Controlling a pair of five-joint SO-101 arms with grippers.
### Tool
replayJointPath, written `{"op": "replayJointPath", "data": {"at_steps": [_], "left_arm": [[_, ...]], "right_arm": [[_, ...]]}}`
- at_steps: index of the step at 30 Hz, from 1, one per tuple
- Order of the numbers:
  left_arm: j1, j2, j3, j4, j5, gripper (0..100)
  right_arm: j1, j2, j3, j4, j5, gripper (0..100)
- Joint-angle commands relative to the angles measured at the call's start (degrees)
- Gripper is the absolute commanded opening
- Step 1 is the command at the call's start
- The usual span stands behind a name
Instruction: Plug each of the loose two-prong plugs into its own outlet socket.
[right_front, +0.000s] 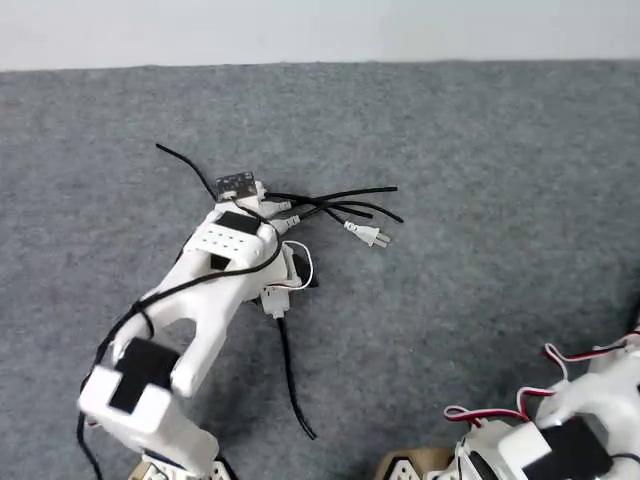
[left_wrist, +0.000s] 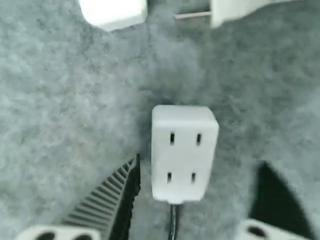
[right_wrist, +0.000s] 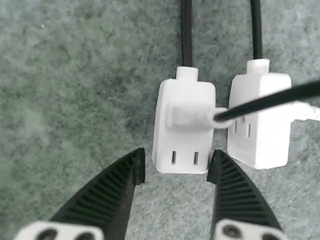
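Two sockets, four slots in all, faced my left wrist camera on one white outlet block (left_wrist: 184, 150). It lay flat on the grey worktop (left_wrist: 60, 100) between the spread fingers of my left pincer (left_wrist: 199, 166), its long axis running straight away from the wrist and its cord leaving the near end. My right pincer (right_wrist: 177, 155) was spread too, straddling the near end of a second outlet block (right_wrist: 184, 137) whose cord left the far end. A plug (right_wrist: 189, 114) sat across its farther socket, cord running sideways over a neighbouring block (right_wrist: 260, 130); I couldn't tell how deep the prongs went. The high view gave the wider layout: an arm (right_front: 215, 280) stretched over tangled black cords (right_front: 330, 197), and near them a loose plug (right_front: 366, 234) lay flat, prongs pointing right, away from the tangle.
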Motion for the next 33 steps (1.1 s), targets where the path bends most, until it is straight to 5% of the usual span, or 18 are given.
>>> {"op": "replayJointPath", "data": {"at_steps": [1,7,11,16,19,21,26,33], "left_arm": [[-0.8,-10.1,2.6,-0.7,-2.0,48],[-1.4,-29.9,9.4,2.4,-9.8,47],[-7.6,-45.8,15.2,2.5,-15.6,45],[-18.6,-55.0,18.6,5.9,-21.9,23],[-26.4,-54.2,21.0,4.0,-24.8,6],[-31.6,-53.2,23.3,0.4,-26.0,1],[-42.9,-49.1,29.8,-10.2,-26.5,1],[-44.5,-38.2,35.1,-25.5,-30.9,2]], "right_arm": [[-0.4,-0.8,-4.4,2.7,0.7,19.9],[-0.5,-0.8,-9.2,10.4,0.2,19.8],[-2.5,-2.3,-15.5,18.9,-3.7,19.5],[-7.9,-7.0,-20.5,26.2,-8.8,18.3],[-12.8,-10.3,-22.6,29.9,-11.5,9.1],[-16.7,-12.5,-23.7,31.6,-12.3,1.0],[-30.7,-17.0,-23.7,36.1,-12.4,0.7],[-56.7,-15.6,-18.2,26.0,-17.3,1.6]]}}
